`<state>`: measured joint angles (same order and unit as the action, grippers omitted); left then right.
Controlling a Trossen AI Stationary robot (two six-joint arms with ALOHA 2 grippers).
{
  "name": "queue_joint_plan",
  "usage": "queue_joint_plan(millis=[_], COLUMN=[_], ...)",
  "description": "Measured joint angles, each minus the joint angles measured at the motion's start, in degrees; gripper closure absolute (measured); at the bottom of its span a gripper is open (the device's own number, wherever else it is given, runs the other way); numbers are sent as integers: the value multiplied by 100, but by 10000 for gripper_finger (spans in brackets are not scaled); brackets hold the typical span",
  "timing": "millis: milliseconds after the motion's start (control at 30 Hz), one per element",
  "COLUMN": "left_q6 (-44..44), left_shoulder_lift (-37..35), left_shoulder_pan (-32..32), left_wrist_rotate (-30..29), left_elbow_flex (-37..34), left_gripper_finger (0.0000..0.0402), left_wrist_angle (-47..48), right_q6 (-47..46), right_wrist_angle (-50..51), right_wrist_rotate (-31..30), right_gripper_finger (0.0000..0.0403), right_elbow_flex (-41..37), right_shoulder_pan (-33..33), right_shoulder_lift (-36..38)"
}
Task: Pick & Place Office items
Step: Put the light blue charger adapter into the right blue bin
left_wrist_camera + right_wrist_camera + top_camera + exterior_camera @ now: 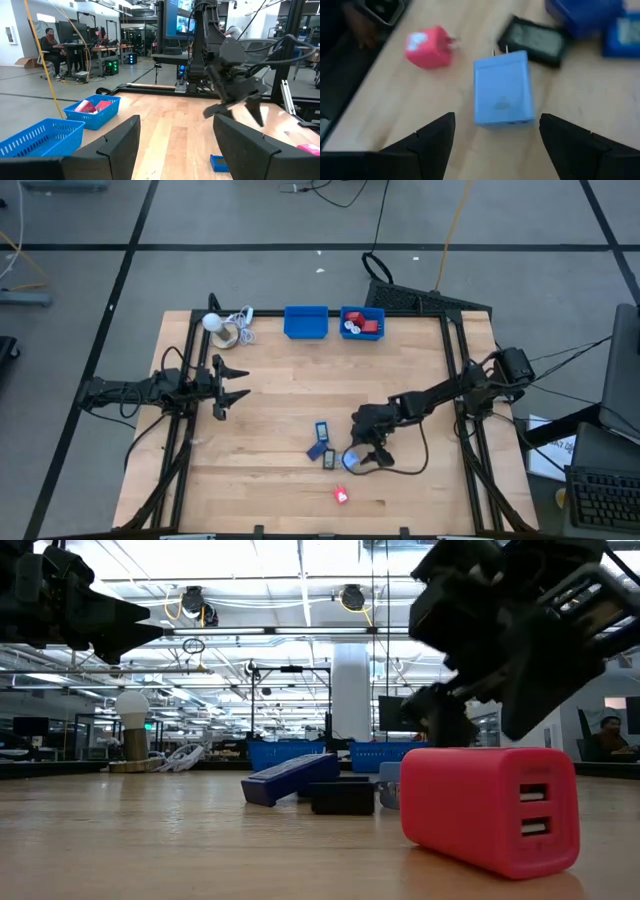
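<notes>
Right hand [495, 137] hovers over light blue charger block [501, 89], fingers spread wide, holding nothing. Block lies flat on desk [270, 400], red block [427, 46] and black piece [534, 41] near. Left hand [235, 383] open, waits at desk's left side.

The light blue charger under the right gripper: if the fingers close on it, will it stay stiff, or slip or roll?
The light blue charger looks like a rigid plastic block with flat sides, so it probably stays stiff and will not roll. Its smooth faces may slip a little. The open right gripper hangs over it, fingers either side; the prongs point away, so pinching the flat sides seems safest.
</notes>
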<state>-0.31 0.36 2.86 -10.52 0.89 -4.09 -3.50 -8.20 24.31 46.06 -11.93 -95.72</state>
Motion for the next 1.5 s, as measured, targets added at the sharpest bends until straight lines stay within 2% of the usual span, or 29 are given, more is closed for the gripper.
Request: queue_joint_plan(millis=[167, 367, 667, 800, 967, 1133, 1300, 1500], left_q6=[1, 0, 1, 1, 1, -1, 1, 1], left_shoulder_lift=[0, 0, 0, 0, 0, 0, 0, 0], left_shoulder_pan=[0, 1, 2, 0, 2, 0, 1, 0], left_wrist_rotate=[0, 0, 0, 0, 0, 0, 0, 0], left_elbow_flex=[-1, -2, 0, 0, 0, 0, 0, -1], left_gripper_finger=[146, 146, 146, 146, 146, 146, 146, 146], left_wrist_angle=[2, 0, 2, 2, 2, 0, 1, 2], right_q6=[33, 334, 128, 399, 523, 204, 222, 685], right_wrist_angle=[-713, -905, -1102, -1102, -1115, -1100, -1260, -1735], right_wrist_rotate=[-145, -1528, -1684, -1835, -2841, -3801, -3741, -2717], right_gripper_finger=[126, 126, 126, 126, 126, 126, 126, 126], right_elbow_flex=[0, 2, 2, 4, 7, 7, -7, -4], right_shoulder_pan=[-228, -580, -762, -653, -448, -253, -188, -144], right_shoulder_lift=[0, -32, -449, -455, -452, -452, -334, -379])
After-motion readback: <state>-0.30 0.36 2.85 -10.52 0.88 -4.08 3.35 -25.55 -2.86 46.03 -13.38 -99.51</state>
